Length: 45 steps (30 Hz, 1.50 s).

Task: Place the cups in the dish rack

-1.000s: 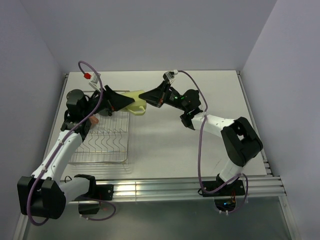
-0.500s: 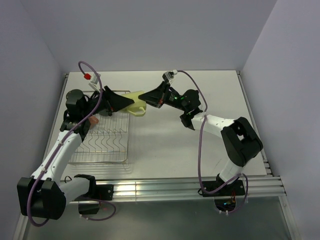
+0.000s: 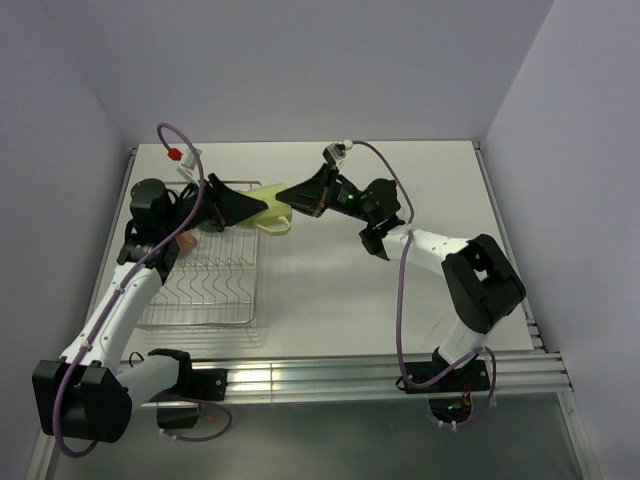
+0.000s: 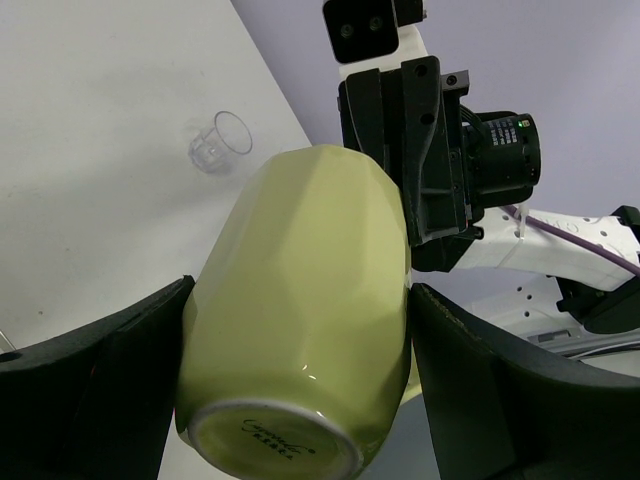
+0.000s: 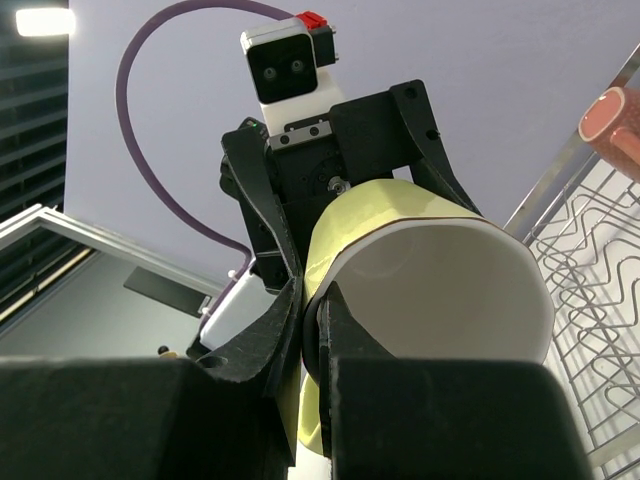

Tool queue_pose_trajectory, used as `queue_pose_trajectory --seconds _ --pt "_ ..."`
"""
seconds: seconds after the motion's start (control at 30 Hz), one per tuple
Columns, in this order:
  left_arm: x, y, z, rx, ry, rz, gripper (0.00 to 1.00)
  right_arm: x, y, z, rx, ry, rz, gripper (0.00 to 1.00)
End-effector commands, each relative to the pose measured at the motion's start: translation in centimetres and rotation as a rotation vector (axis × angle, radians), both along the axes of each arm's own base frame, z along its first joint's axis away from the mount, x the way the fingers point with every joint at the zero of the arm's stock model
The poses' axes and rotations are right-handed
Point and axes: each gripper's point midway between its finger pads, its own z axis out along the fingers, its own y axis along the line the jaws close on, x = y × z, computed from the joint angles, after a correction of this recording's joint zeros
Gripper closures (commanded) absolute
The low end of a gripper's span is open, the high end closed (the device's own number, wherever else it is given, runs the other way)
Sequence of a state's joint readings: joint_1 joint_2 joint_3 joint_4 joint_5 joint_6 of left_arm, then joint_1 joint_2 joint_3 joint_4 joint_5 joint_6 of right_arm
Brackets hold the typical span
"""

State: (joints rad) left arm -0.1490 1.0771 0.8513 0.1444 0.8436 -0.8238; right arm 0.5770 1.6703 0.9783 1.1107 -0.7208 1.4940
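Note:
The pale yellow-green cup [image 3: 268, 203] hangs in the air on its side over the far right corner of the dish rack [image 3: 212, 292]. My right gripper [image 3: 287, 192] is shut on its rim, one finger inside the white mouth [image 5: 440, 290] and one outside. My left gripper [image 3: 248, 205] is closed on the cup's body [image 4: 300, 290] from the other side, with a finger against each flank and the cup's base towards its camera. A clear glass tumbler [image 4: 220, 143] stands on the table beyond. An orange mug [image 3: 186, 241] sits at the rack's left edge.
The silver wire rack also shows in the right wrist view [image 5: 600, 230], with the orange mug [image 5: 612, 115] above it. The two arms meet nose to nose over the table's far left middle. Walls close in the left, back and right sides.
The right gripper has held the cup still between the left gripper's fingers. The left arm has barely moved.

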Motion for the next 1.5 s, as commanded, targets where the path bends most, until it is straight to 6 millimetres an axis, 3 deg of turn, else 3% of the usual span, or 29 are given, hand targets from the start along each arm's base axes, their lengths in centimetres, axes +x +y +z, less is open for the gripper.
queue_pose_trajectory --seconds 0.0,0.07,0.33,0.9,1.47 --pt "-2.6 -0.8 3.4 0.0 -0.133 -0.111 0.14 0.5 -0.6 4.6 0.089 -0.108 -0.077 1.0" --pt "-2.7 -0.8 3.4 0.003 -0.135 -0.119 0.16 0.5 -0.5 4.6 0.09 -0.109 -0.079 1.0" --pt "-3.3 -1.0 3.1 0.012 -0.127 -0.162 0.06 0.4 -0.5 5.1 0.089 -0.135 -0.079 1.0" --pt "-3.2 -1.4 1.8 0.003 -0.033 -0.207 0.11 -0.4 -1.7 6.7 0.096 -0.252 -0.154 1.0" --pt "-2.8 -1.7 0.3 -0.006 0.034 -0.233 0.05 -1.9 -2.8 8.4 0.158 -0.324 -0.17 1.0"
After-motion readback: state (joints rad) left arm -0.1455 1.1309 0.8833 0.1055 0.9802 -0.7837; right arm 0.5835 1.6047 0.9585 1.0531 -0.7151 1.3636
